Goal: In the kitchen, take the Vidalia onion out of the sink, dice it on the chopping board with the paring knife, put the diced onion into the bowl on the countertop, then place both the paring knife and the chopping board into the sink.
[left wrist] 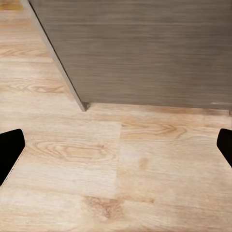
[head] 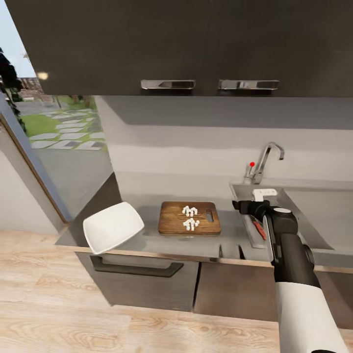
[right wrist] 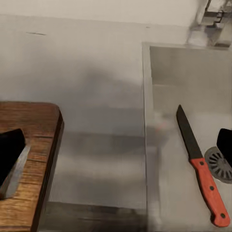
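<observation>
The chopping board [head: 189,218] lies on the countertop [head: 147,196] with two small heaps of white diced onion [head: 190,218] on it. Left of it the white bowl [head: 113,225] sits tilted at the counter's left end, and I see nothing inside it. The paring knife [right wrist: 200,166], dark blade and red handle, lies flat in the sink [right wrist: 164,72] beside the drain [right wrist: 220,164]; its handle [head: 259,228] peeks out by my right arm. My right gripper [right wrist: 116,150] hangs open above the sink's left edge, between board [right wrist: 24,159] and knife, holding nothing. My left gripper [left wrist: 116,147] is open over the floor.
A chrome tap with a red knob [head: 264,162] stands behind the sink [head: 314,215]. Dark wall cabinets [head: 196,44] hang overhead. A glass wall [head: 29,142] borders the counter's left end. Dark base cabinets [left wrist: 145,48] meet the wooden floor [left wrist: 96,164] below.
</observation>
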### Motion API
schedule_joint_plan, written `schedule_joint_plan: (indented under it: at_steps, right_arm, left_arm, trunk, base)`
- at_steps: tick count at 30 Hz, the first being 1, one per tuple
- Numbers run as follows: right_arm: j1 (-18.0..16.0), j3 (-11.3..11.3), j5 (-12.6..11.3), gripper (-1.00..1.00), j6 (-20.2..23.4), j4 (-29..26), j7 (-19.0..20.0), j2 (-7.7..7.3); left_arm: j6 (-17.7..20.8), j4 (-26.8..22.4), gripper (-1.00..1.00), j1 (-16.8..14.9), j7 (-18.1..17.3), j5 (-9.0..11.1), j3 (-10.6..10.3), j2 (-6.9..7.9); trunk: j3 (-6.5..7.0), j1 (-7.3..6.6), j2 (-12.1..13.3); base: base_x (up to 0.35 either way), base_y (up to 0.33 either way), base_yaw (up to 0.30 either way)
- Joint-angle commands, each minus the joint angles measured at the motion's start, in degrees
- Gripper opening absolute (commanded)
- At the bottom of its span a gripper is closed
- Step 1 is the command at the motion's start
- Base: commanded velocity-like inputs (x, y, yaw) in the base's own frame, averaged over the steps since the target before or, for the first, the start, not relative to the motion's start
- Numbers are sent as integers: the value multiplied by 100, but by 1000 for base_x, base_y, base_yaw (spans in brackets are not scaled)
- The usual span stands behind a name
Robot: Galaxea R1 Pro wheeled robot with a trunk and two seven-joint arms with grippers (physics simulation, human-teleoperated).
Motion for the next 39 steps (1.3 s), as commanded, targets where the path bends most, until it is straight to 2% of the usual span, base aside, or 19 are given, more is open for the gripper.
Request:
schedule_joint_plan:
  at_steps: [1,10,29,39]
  right_arm:
    - [-6,-14,60,100,20,-3,56,6]
    - [-6,-14,60,100,15,28,64,5]
    - [-6,-14,76,100,14,153,-4,0]
    - [-6,-21,77,100,19,163,4,-2]
  left_arm:
    - [-16,-8,100,-5,50,30,-44,10]
    - [-16,-8,100,-5,50,29,-49,4]
    - [-16,64,100,-5,50,26,-53,-66]
    - [-16,114,100,-5,42,26,-53,-70]
  trunk:
    - [-6,2,-6]
    - [-6,2,-6]
    - [-8,2,-6]
    - [-81,2,-6]
  base:
    - [0,316,0]
    - [0,261,0]
    - [72,5,0]
    - [0,0,0]
